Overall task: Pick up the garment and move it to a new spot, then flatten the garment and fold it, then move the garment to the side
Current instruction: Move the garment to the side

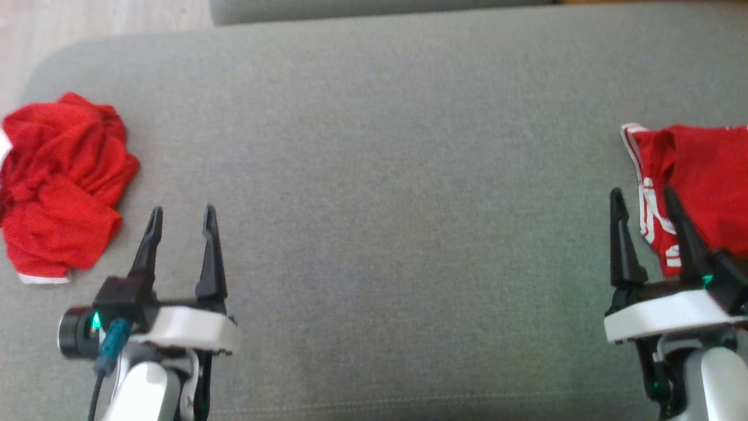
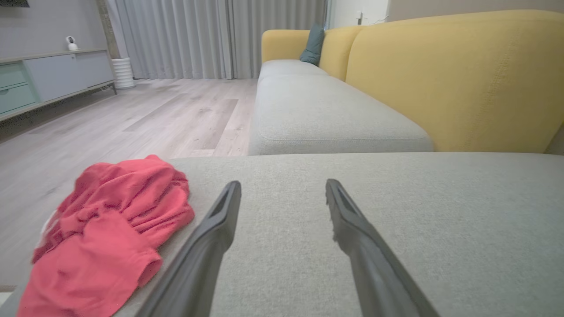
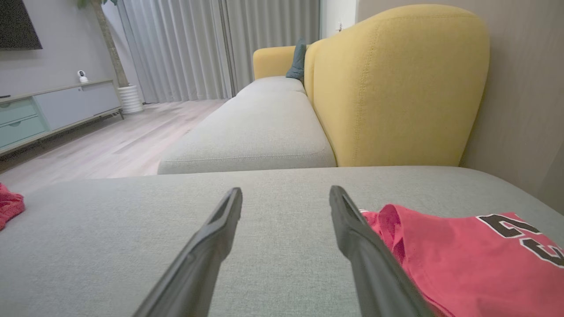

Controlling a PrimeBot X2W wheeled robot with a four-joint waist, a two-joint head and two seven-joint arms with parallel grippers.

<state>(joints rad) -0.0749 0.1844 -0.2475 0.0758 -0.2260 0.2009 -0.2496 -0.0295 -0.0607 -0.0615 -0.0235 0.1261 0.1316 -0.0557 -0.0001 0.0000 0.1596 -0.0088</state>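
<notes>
Well, the wide grey cushion (image 1: 397, 175) carries a crumpled red garment (image 1: 61, 181) at the frame's left edge and a folded red jersey (image 1: 701, 187) at the right. The left gripper (image 1: 183, 209) and right gripper (image 1: 641, 190), low in frame, gape empty. The left should pinch a raised fold, I'd say.

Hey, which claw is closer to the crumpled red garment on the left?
Left. The left claw sits just beside the crumpled red garment, open, not touching. The right claw is far across the gray cushion, next to the striped red jersey.
</notes>
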